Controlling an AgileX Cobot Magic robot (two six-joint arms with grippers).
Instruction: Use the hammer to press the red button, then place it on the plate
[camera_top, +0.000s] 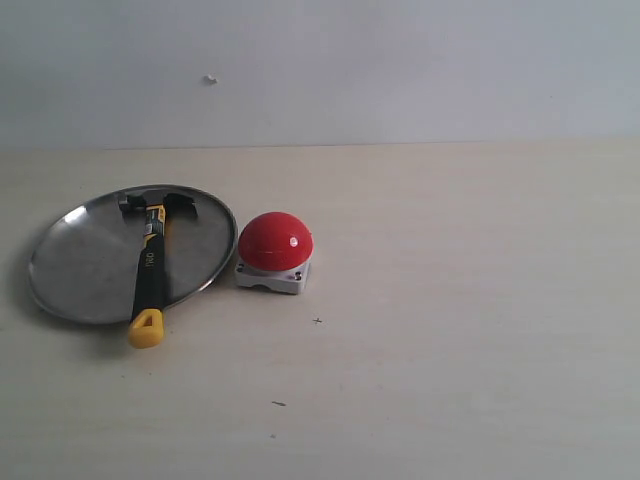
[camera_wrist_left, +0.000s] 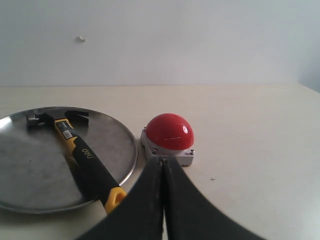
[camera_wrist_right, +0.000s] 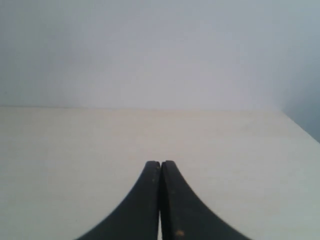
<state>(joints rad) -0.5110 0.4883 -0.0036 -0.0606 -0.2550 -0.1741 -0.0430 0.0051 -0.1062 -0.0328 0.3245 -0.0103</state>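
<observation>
The hammer lies on the silver plate, its dark head toward the back and its yellow handle end sticking out over the plate's front rim. The red button sits on its grey base just right of the plate. In the left wrist view the hammer, the plate and the red button all show beyond my left gripper, which is shut and empty, apart from them. My right gripper is shut and empty over bare table. Neither gripper appears in the exterior view.
A pale wooden table runs back to a plain white wall. Two small dark specks mark the tabletop in front of the button. The table's right edge shows in the right wrist view.
</observation>
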